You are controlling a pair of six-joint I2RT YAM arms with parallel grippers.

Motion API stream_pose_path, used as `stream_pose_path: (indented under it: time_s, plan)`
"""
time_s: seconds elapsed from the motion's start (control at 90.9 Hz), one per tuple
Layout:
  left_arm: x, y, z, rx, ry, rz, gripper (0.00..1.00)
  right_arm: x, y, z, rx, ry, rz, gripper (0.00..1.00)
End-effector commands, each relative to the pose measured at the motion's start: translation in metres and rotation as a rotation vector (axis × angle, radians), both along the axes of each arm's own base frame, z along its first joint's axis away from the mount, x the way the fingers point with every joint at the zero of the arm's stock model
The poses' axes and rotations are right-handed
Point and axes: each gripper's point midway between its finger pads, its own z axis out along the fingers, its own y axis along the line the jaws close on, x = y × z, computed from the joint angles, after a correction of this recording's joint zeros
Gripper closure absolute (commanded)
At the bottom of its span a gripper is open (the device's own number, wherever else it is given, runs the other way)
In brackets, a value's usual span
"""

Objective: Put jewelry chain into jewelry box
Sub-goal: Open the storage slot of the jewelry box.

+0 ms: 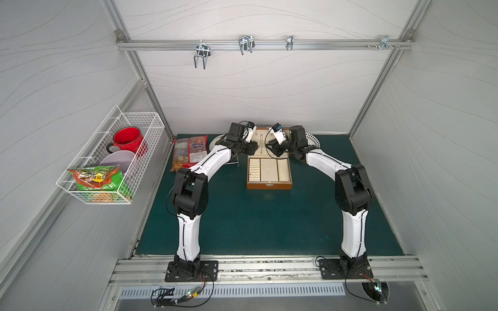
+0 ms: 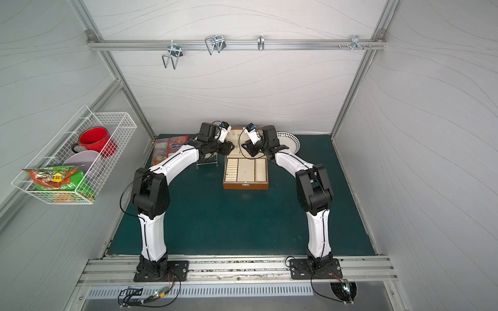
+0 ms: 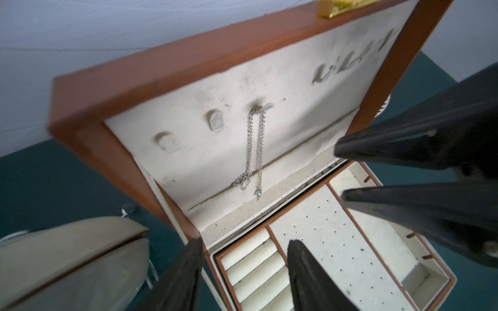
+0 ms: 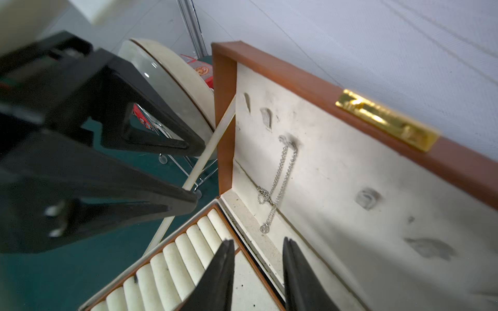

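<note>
The brown wooden jewelry box (image 1: 269,185) (image 2: 245,185) stands open at the back middle of the green mat, its lid upright. The silver jewelry chain (image 3: 253,145) (image 4: 283,175) hangs doubled from a hook in the cream lid lining, its lower end near the hinge. My left gripper (image 1: 256,147) (image 3: 245,242) is open over the ring-roll slots, just in front of the lid. My right gripper (image 1: 268,149) (image 4: 257,240) is open over the tray, close below the chain's clasp end. Neither holds anything. Each wrist view also shows the other arm's open fingers.
A cream plate (image 3: 67,255) leans on a wire stand just left of the box. A white dotted-rim plate (image 1: 314,140) stands behind the right arm. A snack packet (image 1: 190,152) lies at back left. A wire basket (image 1: 113,161) with a red mug hangs on the left wall.
</note>
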Motion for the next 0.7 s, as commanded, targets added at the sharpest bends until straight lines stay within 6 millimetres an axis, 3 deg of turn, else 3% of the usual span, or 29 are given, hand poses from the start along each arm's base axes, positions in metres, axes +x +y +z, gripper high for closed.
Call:
stream_pose_path:
  time_s: [0.0, 0.231, 0.605, 0.693]
  plan:
    - [0.008, -0.006, 0.012, -0.089, 0.024, 0.024, 0.46, -0.002, 0.003, -0.009, -0.055, -0.021, 0.071, 0.65]
    - [0.014, -0.005, 0.013, -0.142, 0.047, 0.057, 0.46, -0.005, 0.006, -0.021, -0.105, -0.103, 0.139, 0.6]
    - [0.019, -0.002, -0.004, -0.178, 0.115, 0.094, 0.47, 0.005, 0.007, -0.036, -0.192, -0.204, 0.191, 0.52]
    - [0.024, -0.004, 0.009, -0.196, 0.092, 0.095, 0.47, 0.008, 0.007, -0.04, -0.207, -0.222, 0.199, 0.51]
